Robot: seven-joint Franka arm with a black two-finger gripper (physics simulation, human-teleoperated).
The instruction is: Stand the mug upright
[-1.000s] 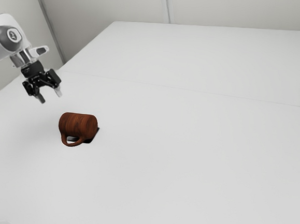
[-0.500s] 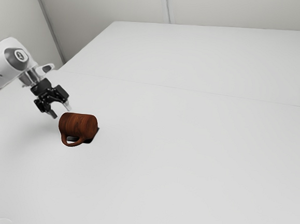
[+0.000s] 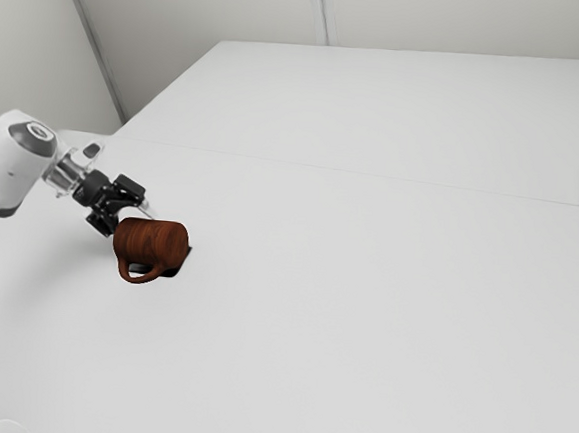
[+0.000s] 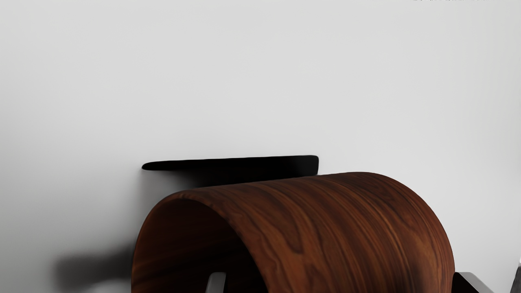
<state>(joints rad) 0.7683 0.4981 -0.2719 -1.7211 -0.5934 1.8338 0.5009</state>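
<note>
Mug blocks space ahead of gripper

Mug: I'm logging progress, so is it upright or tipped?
Tipped: the wood-grain mug lies on its side, its open mouth facing sideways.

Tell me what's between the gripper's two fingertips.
The wood-grain mug: the wrist view shows its body between the tips of the gripper, one at its open mouth.

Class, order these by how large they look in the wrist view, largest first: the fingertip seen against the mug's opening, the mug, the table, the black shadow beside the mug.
1. Table
2. Mug
3. Black shadow
4. Fingertip
</note>
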